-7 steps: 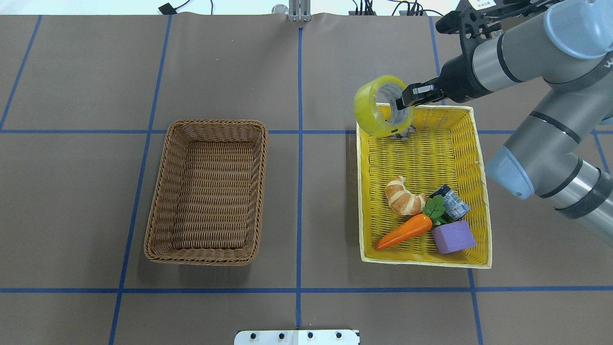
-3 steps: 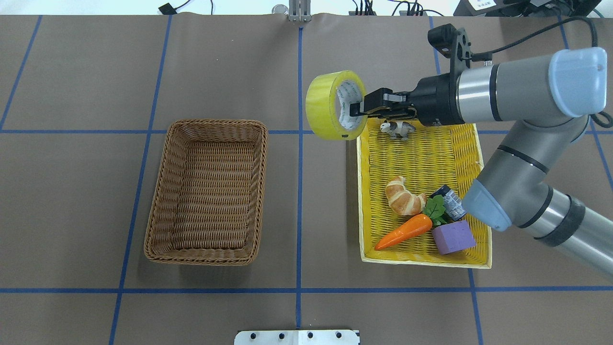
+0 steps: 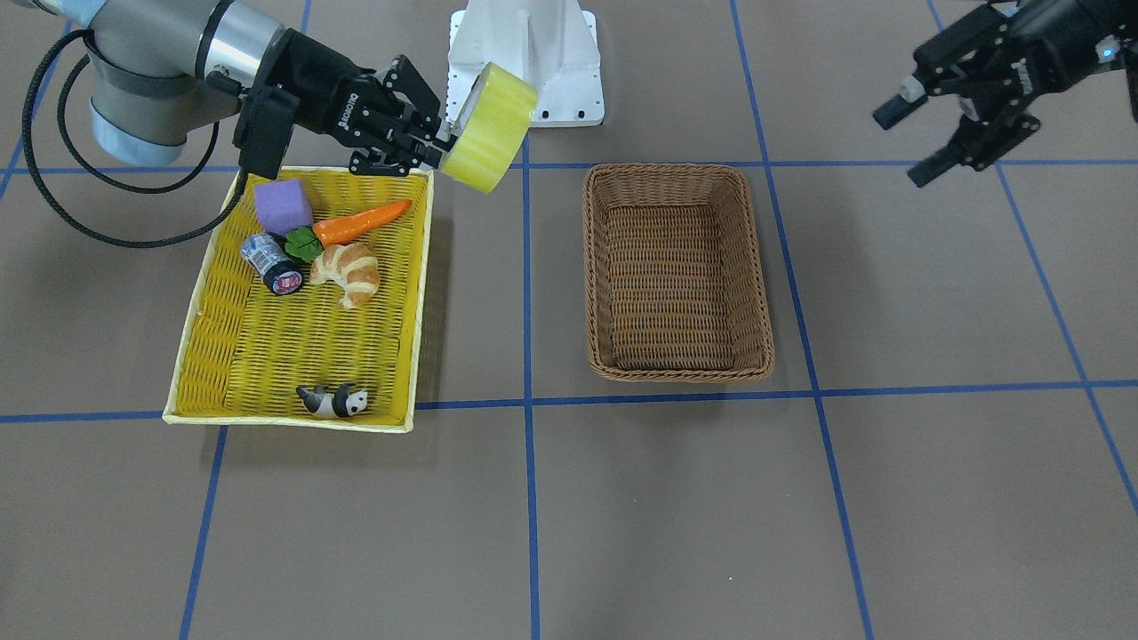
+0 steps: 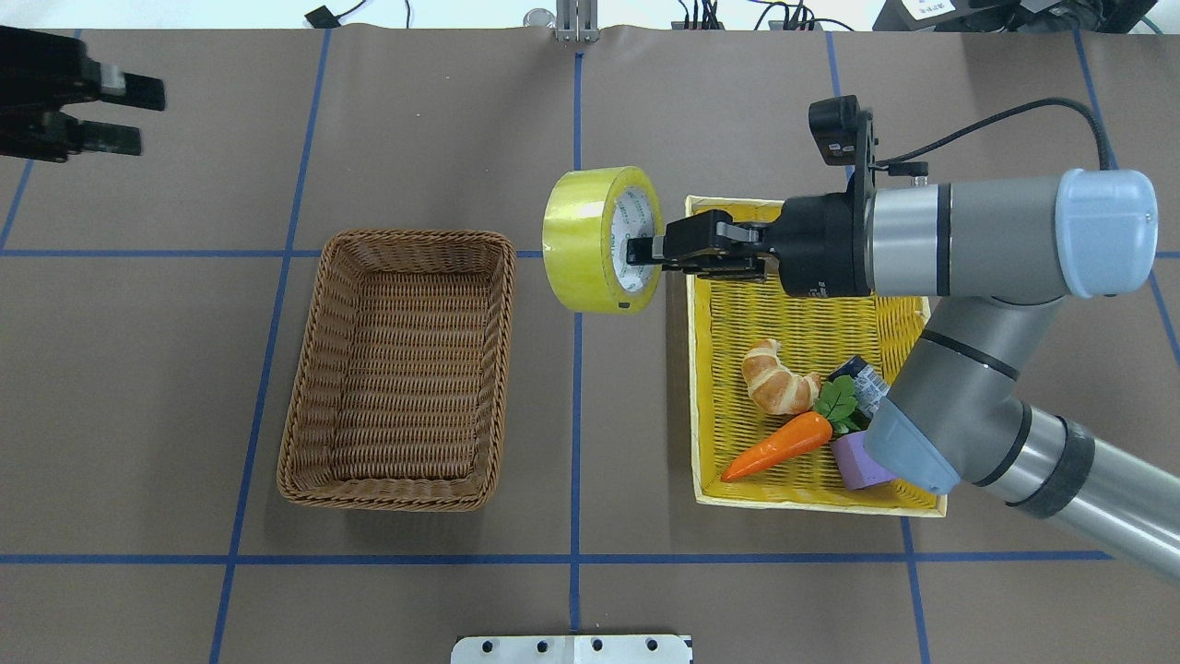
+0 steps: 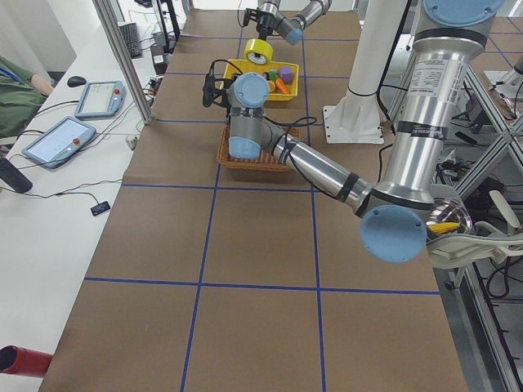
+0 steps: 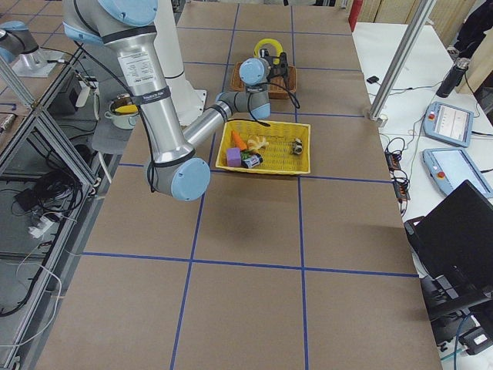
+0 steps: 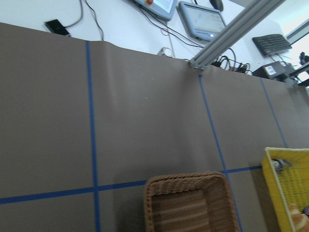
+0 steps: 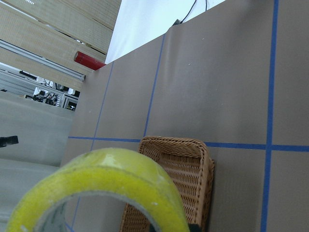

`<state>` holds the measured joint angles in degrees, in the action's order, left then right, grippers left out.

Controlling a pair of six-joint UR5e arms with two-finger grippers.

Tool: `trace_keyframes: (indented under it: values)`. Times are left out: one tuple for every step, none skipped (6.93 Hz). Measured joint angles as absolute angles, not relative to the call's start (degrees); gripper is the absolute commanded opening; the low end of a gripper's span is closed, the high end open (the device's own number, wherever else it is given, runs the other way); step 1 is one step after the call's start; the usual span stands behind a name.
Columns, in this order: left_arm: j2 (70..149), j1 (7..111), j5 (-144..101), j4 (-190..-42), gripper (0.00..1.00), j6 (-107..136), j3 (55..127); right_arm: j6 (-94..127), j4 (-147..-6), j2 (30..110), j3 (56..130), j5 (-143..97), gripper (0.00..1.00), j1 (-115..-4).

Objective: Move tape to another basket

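At the upper left of the front-facing frame, my right pincer (image 3: 442, 147) pinches the tape (image 3: 488, 127) by its wall, above the surface (image 3: 533, 498) between yellow tray (image 3: 420, 302) and basket (image 3: 676, 167); my left pincer (image 3: 895, 149) hangs spread. Overhead, the tape seems stiff, light, slick: gripping through the core suits. My wrist frame cuts off its lower half.

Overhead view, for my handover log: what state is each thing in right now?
basket: upright, empty.
yellow tray: holding the other items.
tape: lifted on edge, between yellow tray and basket.
right tool: shut on the tape at its core.
left tool: open, empty.
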<state>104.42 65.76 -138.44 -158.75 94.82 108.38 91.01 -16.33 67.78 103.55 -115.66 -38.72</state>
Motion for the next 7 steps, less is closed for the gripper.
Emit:
trace_keyframes:
  values:
    - [107.3, 61.5, -135.5, -163.1, 0.97, 104.0, 108.6, 92.3, -14.0, 67.8, 103.6, -115.5, 0.0, -37.4]
    - [109.1, 57.5, -132.4, -167.4, 0.97, 110.7, 108.6, 94.2, -12.6, 67.7, 103.5, -115.6, 0.0, -36.6]
    - [110.2, 53.8, -128.9, -171.1, 0.97, 114.6, 108.6, 96.6, -10.9, 67.6, 103.5, -115.8, 0.0, -35.9]
    - [110.9, 49.1, -124.3, -174.3, 0.97, 116.2, 108.8, 99.4, -8.9, 67.5, 103.8, -115.9, 0.0, -35.4]
    - [111.3, 44.5, -119.5, -177.5, 0.97, 116.7, 108.8, 101.5, -7.2, 67.3, 104.0, -116.0, 0.0, -34.9]
    - [111.7, 40.3, -114.4, -180.7, 0.97, 116.9, 108.6, 102.7, -5.3, 67.2, 104.1, -116.0, 0.0, -34.4]
    - [112.3, 37.1, -110.7, -183.1, 0.97, 117.0, 108.5, 103.4, -3.9, 67.2, 104.1, -116.0, 0.0, -34.0]
